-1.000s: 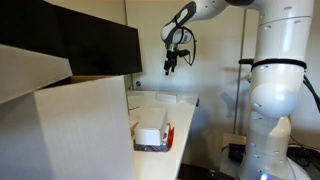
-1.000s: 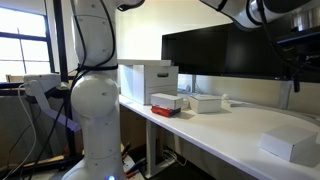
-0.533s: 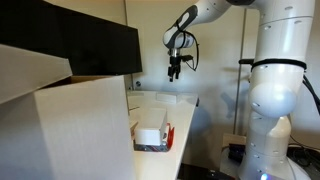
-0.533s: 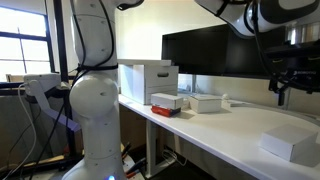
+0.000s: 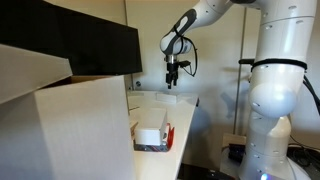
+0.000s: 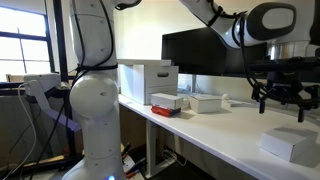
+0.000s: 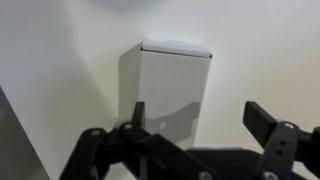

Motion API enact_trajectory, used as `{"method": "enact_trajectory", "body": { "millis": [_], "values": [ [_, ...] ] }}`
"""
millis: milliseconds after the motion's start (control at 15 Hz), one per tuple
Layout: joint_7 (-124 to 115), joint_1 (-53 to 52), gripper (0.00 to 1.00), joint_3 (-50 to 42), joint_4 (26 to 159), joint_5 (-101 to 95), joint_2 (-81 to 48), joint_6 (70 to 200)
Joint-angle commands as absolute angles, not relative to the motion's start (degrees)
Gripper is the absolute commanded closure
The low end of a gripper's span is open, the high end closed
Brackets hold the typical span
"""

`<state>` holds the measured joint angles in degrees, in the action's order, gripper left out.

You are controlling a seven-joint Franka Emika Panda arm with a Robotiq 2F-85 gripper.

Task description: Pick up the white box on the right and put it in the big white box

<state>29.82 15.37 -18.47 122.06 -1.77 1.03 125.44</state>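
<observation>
The white box [image 6: 293, 143] lies flat on the white table [image 6: 225, 130], near its right end in an exterior view. My gripper [image 6: 281, 105] hangs open above it with a clear gap down to the box. In the wrist view the white box [image 7: 175, 85] lies just ahead of and below my open gripper [image 7: 198, 112], and nothing is between the dark fingers [image 7: 262, 118]. The big white box [image 5: 70, 125] fills the left foreground of an exterior view, flaps open; it shows farther off as the big white box [image 6: 148, 80]. My gripper [image 5: 172, 84] hangs over the table's far end.
A white box on top of a red and dark box [image 5: 152, 137] sits beside the carton. Another flat white box [image 6: 205, 102] lies mid-table. A dark monitor [image 6: 215, 55] stands along the back. The robot's white base [image 5: 279, 164] stands beside the table.
My gripper has come down toward the table and the white box, staying open. The boxes have not moved.
</observation>
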Motion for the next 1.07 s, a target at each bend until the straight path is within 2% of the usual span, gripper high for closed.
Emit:
{"method": "enact_trajectory", "body": {
  "millis": [0,333,1000],
  "values": [
    [22.55,15.36,0.00,-17.08,126.57,-5.91,3.34,133.19],
    [9.21,15.64,0.00,-16.44,127.27,-13.39,1.91,137.81],
    [-4.15,15.21,0.00,-15.29,128.56,-21.53,1.44,136.56]
  ]
}}
